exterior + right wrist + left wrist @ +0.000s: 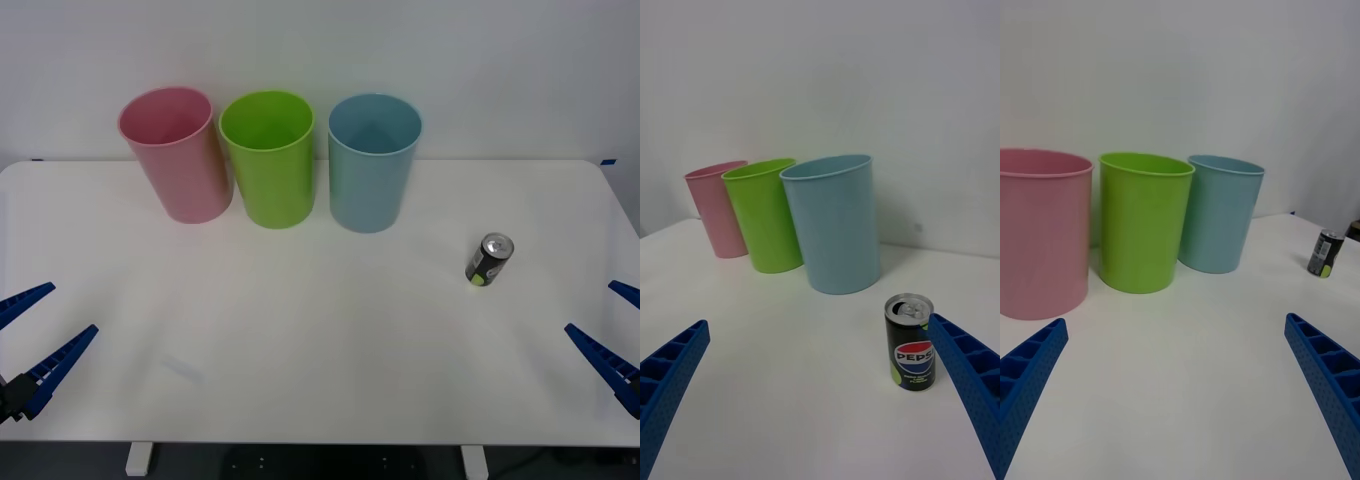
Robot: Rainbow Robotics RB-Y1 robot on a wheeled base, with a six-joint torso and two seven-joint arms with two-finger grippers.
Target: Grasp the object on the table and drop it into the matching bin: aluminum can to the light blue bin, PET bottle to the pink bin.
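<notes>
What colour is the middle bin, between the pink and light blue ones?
Lime green; the front view shows it best, standing between the pink bin and the light blue bin.

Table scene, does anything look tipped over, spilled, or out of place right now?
Nothing stands out. The Pepsi can stands upright on the white table, apart from the pink bin, lime-green bin and light blue bin, all upright in a row. No spills.

Lab setup, white table [300, 380], bare wall [500, 60]
</notes>
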